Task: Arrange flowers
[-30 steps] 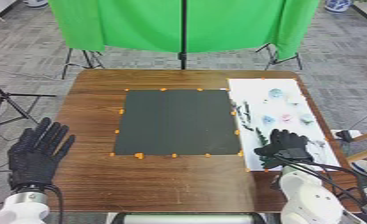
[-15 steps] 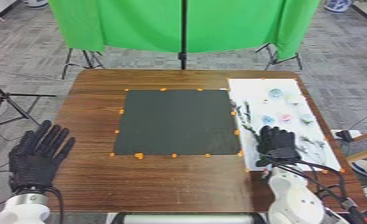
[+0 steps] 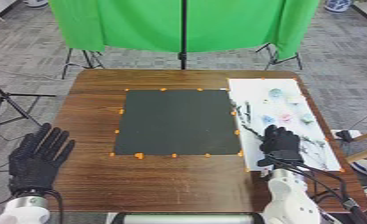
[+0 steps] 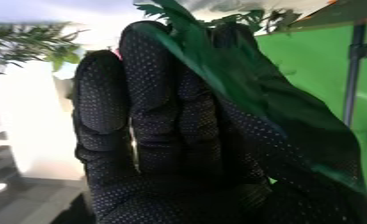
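Note:
In the head view my right hand [image 3: 280,143] is over the near part of the white sheet [image 3: 250,89], close to the pink flower [image 3: 286,117] and a pale blue flower [image 3: 268,120]. Dark green sprigs [image 3: 246,112] lie along the sheet's left side. My left hand [image 3: 37,160] is at the table's left edge, open with straight fingers. In the right wrist view a long green leaf [image 4: 202,50] crosses in front of my right hand [image 4: 157,107], whose fingers are curled; how the thumb bears on the leaf is unclear.
A black mat [image 3: 175,122] with orange tape at its edges lies mid-table, left of the sheet. Another blue flower [image 3: 275,93] is farther back on the sheet. Behind the brown table [image 3: 175,185] hangs a green cloth [image 3: 135,25] on stands.
My right hand has moved slightly left and forward and has turned over the sheet; the leaves seen beside it earlier no longer show there in the head view. The left hand has stayed nearly still.

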Motion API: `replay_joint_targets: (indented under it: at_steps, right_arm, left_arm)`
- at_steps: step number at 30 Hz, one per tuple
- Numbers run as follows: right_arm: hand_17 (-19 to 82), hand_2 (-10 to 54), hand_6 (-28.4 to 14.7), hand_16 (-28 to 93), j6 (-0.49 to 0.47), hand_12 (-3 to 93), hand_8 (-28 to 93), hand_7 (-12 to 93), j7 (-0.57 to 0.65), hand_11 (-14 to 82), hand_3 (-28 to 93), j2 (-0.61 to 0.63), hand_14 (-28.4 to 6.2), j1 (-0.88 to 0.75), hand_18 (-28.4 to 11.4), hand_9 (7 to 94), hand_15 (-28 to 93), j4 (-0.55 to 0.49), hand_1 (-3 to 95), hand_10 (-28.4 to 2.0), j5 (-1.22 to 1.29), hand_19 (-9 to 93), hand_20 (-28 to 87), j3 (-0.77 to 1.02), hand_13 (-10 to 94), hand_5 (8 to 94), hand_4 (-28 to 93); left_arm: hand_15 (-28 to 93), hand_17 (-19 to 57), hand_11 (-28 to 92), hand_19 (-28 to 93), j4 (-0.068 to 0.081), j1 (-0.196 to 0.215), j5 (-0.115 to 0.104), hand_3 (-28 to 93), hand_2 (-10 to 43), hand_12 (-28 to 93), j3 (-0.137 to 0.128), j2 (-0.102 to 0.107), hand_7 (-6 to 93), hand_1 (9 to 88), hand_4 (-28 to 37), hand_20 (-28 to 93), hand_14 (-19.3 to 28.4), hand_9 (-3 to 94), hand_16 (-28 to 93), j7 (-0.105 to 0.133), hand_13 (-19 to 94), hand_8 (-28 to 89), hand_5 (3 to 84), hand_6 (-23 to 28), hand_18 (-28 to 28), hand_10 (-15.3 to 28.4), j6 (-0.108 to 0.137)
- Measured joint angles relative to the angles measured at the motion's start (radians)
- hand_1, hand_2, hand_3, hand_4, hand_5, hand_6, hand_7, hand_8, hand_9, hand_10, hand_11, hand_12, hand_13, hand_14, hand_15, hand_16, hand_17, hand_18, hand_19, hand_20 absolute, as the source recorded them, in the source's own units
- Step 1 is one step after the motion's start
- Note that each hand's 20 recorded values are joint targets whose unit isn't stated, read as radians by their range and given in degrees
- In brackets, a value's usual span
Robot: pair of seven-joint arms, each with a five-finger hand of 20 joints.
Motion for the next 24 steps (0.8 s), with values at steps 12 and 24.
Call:
replay_joint_targets:
  at_steps: [12, 24]
  right_arm:
    - [38, -9.5, -1.6, 44, 0.023, 49.8, 21, 43, 0.04, 16.5, 73, 0.007, -7.2, 0.089, -26.1, 83.6, 44, -0.074, 60.7, -12.1, -0.001, 83, 32, -0.041, 73, 72.2, -25]
    - [39, -9.5, -1.4, 43, 0.022, 50.2, 21, 43, 0.008, 17.0, 72, -0.03, -6.9, 0.335, -26.2, 83.5, 45, -0.026, 60.2, -11.8, 0.043, 84, 32, -0.216, 73, 72.0, -23]
  left_arm:
    - [30, 1.5, 22, 32, -0.003, 0.006, -0.003, 75, 9.7, 11, -0.001, -0.001, 22.2, 33.2, -28.3, 17, 12.3, 41.7, -6, 0.002, 34, -12, 44.8, 4.8, 13.8, 13.4, 0.0]
    - [30, 1.5, 22, 32, -0.002, 0.005, -0.007, 76, 9.0, 11, 0.015, -0.001, 22.0, 33.2, -28.3, 17, 11.9, 41.8, -6, 0.014, 34, -12, 44.8, 4.4, 13.8, 13.0, -0.002]
